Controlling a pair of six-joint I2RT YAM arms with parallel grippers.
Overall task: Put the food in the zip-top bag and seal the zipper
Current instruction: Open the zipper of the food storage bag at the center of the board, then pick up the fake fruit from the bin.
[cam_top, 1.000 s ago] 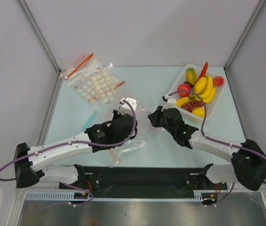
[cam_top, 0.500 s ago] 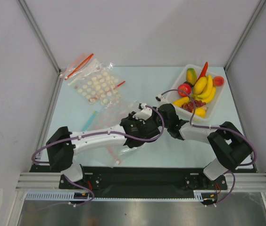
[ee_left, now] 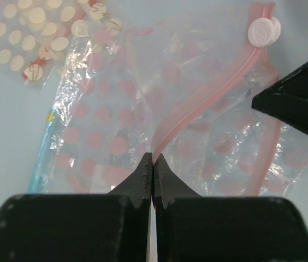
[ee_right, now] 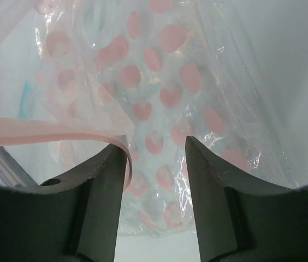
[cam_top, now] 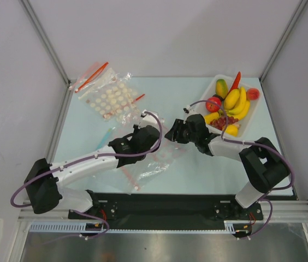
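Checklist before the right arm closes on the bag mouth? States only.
1. Left gripper shut on the zipper: ok.
2. Right gripper holding the bag's lip: not ok; jaws open, the zipper only lies against one finger.
3. Zip-top bag mouth pulled open: cannot tell.
4. Slider apart from both grippers: ok.
5. Food loaded: not ok; it sits in the white tray.
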